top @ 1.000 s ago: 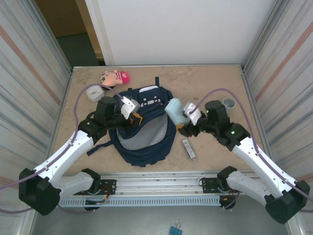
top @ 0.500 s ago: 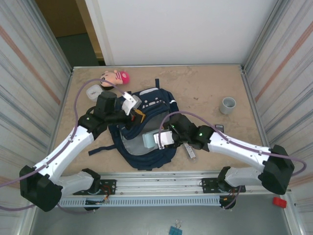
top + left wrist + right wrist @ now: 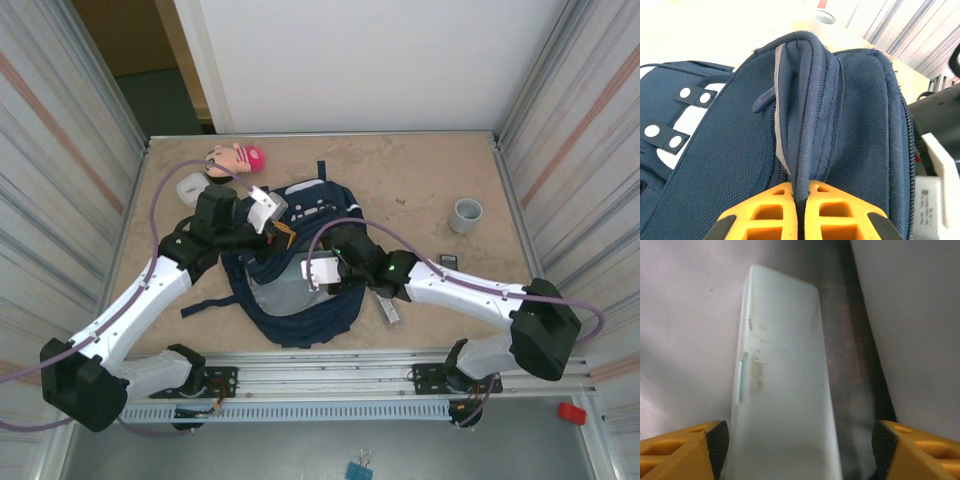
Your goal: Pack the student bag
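The student bag (image 3: pixel 300 305) lies flat mid-table, navy with white patches, its mouth showing grey lining. My left gripper (image 3: pixel 272 232) is shut on the raised rim of the bag's opening; in the left wrist view the navy fabric fold (image 3: pixel 807 125) is pinched between the orange fingers (image 3: pixel 765 212). My right gripper (image 3: pixel 315 272) reaches into the bag's mouth. In the right wrist view a pale blue oblong case (image 3: pixel 782 365) lies on the grey lining (image 3: pixel 685 330) between the jaws, which stand open, with a clear gap at the right pad (image 3: pixel 885 445).
A doll with a pink hat (image 3: pixel 237 157) and a white round container (image 3: pixel 190 187) lie at the back left. A grey cup (image 3: pixel 466 214) stands at the right. A small silver item (image 3: pixel 387 305) and a dark one (image 3: pixel 448 261) lie right of the bag.
The right arm swung from right of the bag into its mouth with the pale case, then its jaws widened off it. The left gripper kept its hold on the rim.
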Motion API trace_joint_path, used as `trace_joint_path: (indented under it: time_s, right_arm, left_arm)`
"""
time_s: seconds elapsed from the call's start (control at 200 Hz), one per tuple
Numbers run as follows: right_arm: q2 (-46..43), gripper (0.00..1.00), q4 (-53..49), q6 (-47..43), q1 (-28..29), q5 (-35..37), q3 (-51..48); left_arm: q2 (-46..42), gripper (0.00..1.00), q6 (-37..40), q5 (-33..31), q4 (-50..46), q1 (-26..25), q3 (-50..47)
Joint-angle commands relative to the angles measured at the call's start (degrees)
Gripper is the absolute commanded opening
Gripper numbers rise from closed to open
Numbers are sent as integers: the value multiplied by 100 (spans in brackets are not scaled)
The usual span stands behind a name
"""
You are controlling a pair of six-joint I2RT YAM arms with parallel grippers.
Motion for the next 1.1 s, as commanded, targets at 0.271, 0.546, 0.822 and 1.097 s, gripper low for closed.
trace_joint_path:
  time_s: [0.271, 0.546, 0.822, 1.097]
  right_arm:
    - [-1502, 66, 164, 3472, -100, -519, -1218]
    - [-869, 73, 842, 4265, 103, -541, -1181]
    - [254, 70, 1675, 4697, 53, -168, -948]
    - [1073, 49, 2656, 5031, 18, 532, -710]
  left_arm:
    - [-118, 5, -132, 446, 773, 52, 84]
    - [-99, 5, -230, 576, 939, 53, 38]
    - [-82, 5, -284, 763, 996, 52, 115]
    - [-134, 6, -319, 790, 1030, 52, 113]
